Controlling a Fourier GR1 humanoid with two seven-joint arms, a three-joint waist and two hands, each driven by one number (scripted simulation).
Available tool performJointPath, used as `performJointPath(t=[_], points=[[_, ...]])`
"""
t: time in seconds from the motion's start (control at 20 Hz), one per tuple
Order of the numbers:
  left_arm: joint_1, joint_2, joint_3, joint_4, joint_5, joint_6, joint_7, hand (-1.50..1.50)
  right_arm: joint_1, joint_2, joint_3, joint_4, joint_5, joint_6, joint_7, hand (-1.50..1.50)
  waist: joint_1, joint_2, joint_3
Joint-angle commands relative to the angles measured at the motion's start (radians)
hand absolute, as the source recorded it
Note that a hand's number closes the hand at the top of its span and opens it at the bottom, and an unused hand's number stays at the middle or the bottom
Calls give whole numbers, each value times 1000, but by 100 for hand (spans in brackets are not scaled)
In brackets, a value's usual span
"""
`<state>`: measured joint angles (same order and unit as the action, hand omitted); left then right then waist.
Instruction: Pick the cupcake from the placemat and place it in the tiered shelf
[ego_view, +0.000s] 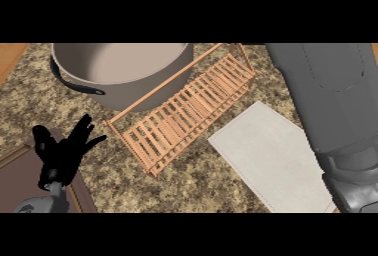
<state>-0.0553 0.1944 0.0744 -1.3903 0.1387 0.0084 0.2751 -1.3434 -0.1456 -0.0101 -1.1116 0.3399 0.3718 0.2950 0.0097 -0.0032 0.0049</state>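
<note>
The left hand (63, 150) rests at eight o'clock, fingers spread and straight, holding nothing. The tiered shelf (188, 107) slants across the centre, just beside the pot (118, 67) at eleven. The placemat (273, 155) at four o'clock lies bare; no cupcake shows. The right forearm (332, 110) crosses at three, its hand hidden, fingers impossible to judge. Lowering blind, it may clip the slats.

Pot (122, 70) touches shelf (188, 107) w/ slats clear; right forearm (336, 110) overlaps placemat (277, 160).
</note>
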Motion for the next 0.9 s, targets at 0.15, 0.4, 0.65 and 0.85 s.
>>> performJointPath(t=[0.15, 0.4, 0.65, 0.85], points=[[-33, -10, 5, 33, 3, 15, 56, 0, -32, 54, -136, 39, -114, -61, 92, -150, -5, 4, -5], [-3, 9, 15, 56, 8, -21, 24, 0, -88, 41, -269, 81, -243, -79, 151, -150, -3, 5, -6], [26, -18, -16, 13, -6, -13, 32, 0, -112, 34, -349, 98, -289, -190, 204, -150, 3, 4, -5], [-24, -31, -14, 78, -34, 8, -9, 0, -97, -25, -351, 108, -237, -263, 162, -150, -7, 6, -6]])
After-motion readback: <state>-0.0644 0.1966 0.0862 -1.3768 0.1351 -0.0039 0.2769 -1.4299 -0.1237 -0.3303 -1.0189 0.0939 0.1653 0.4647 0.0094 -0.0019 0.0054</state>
